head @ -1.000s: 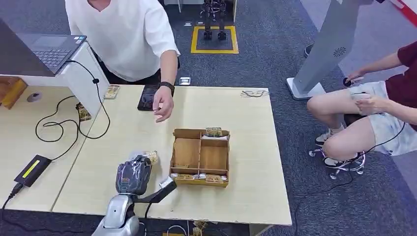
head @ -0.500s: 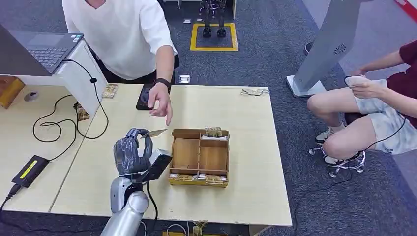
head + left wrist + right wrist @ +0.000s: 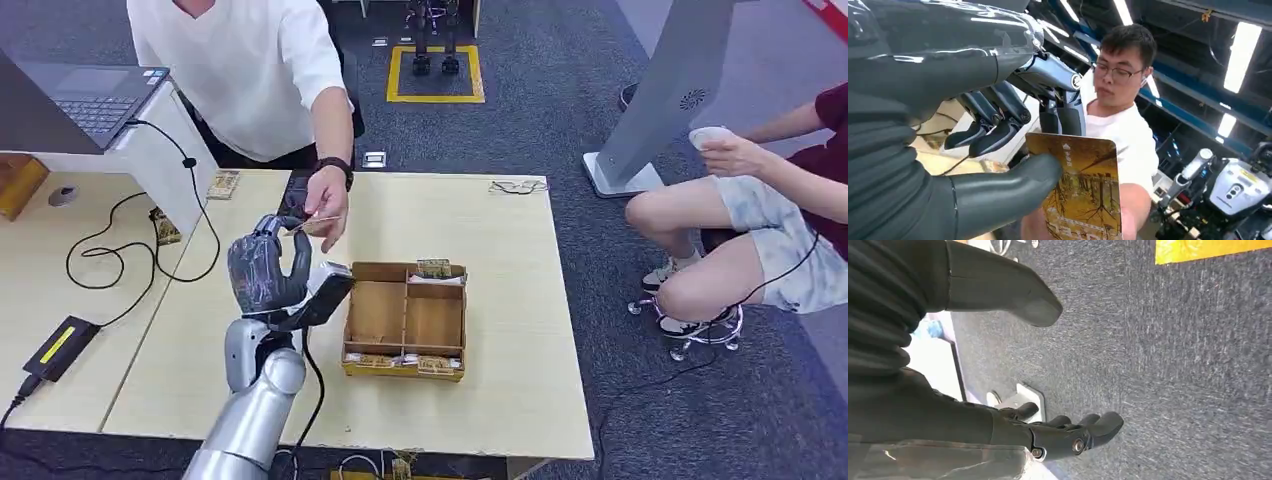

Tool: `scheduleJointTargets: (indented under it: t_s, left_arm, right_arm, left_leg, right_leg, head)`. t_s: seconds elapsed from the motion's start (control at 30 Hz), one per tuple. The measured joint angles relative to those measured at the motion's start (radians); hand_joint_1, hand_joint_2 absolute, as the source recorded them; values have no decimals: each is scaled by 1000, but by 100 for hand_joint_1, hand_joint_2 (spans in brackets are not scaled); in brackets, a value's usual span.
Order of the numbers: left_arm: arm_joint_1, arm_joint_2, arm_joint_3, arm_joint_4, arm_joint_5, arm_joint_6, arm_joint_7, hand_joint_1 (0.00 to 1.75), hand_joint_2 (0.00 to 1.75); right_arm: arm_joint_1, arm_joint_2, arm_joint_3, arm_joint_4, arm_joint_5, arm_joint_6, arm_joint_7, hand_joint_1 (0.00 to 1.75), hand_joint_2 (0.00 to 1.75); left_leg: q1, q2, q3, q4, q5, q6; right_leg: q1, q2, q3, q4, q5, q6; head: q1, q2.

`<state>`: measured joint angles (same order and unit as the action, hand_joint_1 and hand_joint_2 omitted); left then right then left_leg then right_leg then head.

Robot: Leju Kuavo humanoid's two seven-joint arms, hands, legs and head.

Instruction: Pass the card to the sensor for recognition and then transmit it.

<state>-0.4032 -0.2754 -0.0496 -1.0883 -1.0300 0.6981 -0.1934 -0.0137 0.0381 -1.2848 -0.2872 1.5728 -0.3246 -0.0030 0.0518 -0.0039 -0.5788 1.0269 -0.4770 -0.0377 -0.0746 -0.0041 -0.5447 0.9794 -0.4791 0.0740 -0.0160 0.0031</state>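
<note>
Pinching the golden card between thumb and fingers, the left hand offers it to the person's hand, apparently touching; handover looks unfinished. Right hand hangs slack, fingers apart.

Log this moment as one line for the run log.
left hand: pinching card, raised | person's hand: at card | right hand: open, hanging over carpet | wooden tray: on table
</note>
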Motion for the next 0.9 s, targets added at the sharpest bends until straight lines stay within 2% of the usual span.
scheduleJointTargets:
  t_s: [0.2,0.4,0.43,0.47,0.9]
  left_arm:
    - [-61,0,-4,29,26,0,-5,175,175]
    - [-74,0,-13,49,42,0,-10,175,175]
    - [-75,0,-15,51,44,0,-10,35,175]
    - [-76,0,-16,53,46,0,-10,0,175]
    - [-79,0,-21,59,40,0,-29,0,175]
  right_arm:
    - [-4,-2,12,16,0,-4,2,0,175]
    - [-4,-2,14,23,0,-6,3,0,175]
    - [-5,-2,15,24,0,-6,3,0,175]
    - [-5,-2,15,24,0,-6,3,0,175]
    - [-4,-6,16,31,0,-6,7,0,175]
  left_leg:
    - [0,0,0,0,0,0]
    - [0,0,-1,0,0,0]
    - [0,0,-1,0,0,0]
    - [0,1,-1,0,0,0]
    - [0,1,-1,0,0,0]
  right_leg:
    - [0,0,0,0,0,0]
    - [0,1,-1,0,0,0]
    - [0,1,-1,0,0,0]
    - [0,1,-1,0,0,0]
    - [0,0,-1,0,0,0]
  head:
    - [0,0]
    - [0,0]
    - [0,0]
    - [0,0]
    - [0,0]
